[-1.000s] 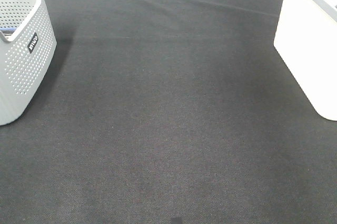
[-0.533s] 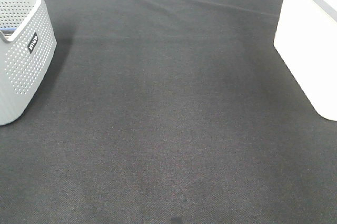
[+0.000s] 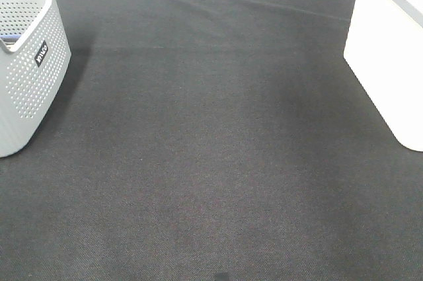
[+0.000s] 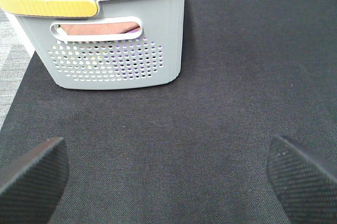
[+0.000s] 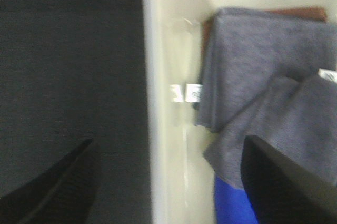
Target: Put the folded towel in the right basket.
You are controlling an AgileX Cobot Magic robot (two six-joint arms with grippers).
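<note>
The right basket is cream-white and stands at the right edge of the exterior view; its pale rim also shows in the right wrist view. Inside it, a lavender-grey folded towel lies slanted on top of another grey towel, a blue one and a brown one. My right gripper is open and empty, above the basket's rim. My left gripper is open and empty over the dark mat. Neither gripper shows in the exterior view.
A grey hole-dotted basket with a black label stands at the left; the left wrist view shows brown and blue towels in it. A dark mat covers the table between the baskets.
</note>
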